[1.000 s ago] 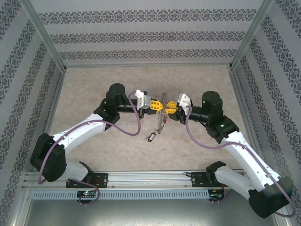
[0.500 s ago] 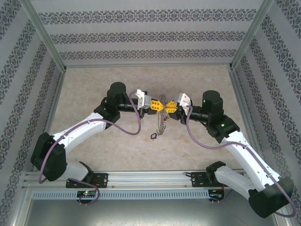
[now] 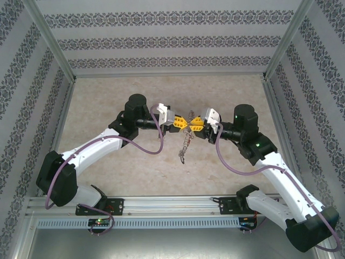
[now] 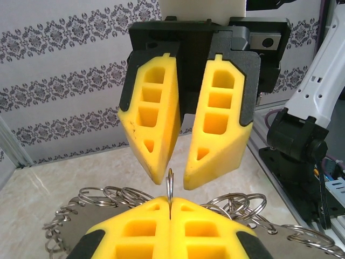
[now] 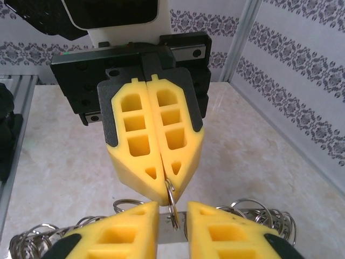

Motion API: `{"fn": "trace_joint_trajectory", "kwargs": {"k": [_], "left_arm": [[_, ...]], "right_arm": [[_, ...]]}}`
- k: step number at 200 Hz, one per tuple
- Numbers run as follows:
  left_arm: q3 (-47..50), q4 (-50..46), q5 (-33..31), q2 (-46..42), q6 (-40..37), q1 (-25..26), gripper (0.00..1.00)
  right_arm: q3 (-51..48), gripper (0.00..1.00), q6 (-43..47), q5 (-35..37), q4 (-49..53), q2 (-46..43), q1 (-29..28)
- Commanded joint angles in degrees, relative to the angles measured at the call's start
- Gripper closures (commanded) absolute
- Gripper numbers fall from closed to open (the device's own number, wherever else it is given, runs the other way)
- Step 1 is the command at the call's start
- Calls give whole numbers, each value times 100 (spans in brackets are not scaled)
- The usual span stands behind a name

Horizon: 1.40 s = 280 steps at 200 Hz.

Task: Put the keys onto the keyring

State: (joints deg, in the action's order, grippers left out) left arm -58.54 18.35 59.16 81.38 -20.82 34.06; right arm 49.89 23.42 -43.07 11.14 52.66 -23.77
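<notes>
Centre of the overhead frame: the left gripper [image 3: 182,123] is pinching one link [image 5: 170,190] of the keyring [image 3: 186,141] in fully closed jaws, while the right gripper [image 3: 192,123] is standing slightly parted around it. The dangling tail is swinging rightward from a second ago, which suggests a handover to the right gripper is under way. The keys are indiscernible.

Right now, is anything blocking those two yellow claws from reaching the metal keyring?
Nothing visible does. The left gripper is shut on one small ring of the keyring, and the right gripper stands open right at that ring.
</notes>
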Motion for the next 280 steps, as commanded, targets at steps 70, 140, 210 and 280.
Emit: {"fn": "trace_joint_trajectory", "kwargs": {"k": [70, 140, 210, 280], "left_arm": [[-237, 260, 324, -19, 32, -22, 100], [-296, 139, 274, 44, 78, -18, 100], [-78, -1585, -232, -622, -970, -271, 0], [-81, -2277, -549, -875, -1082, -381, 0]], "right_arm": [[166, 79, 219, -246, 169, 120, -102], [179, 100, 425, -99, 80, 223, -188], [-28, 100, 1867, 1446, 121, -271, -650], [-6, 100, 3609, 2002, 152, -200, -1074]]}}
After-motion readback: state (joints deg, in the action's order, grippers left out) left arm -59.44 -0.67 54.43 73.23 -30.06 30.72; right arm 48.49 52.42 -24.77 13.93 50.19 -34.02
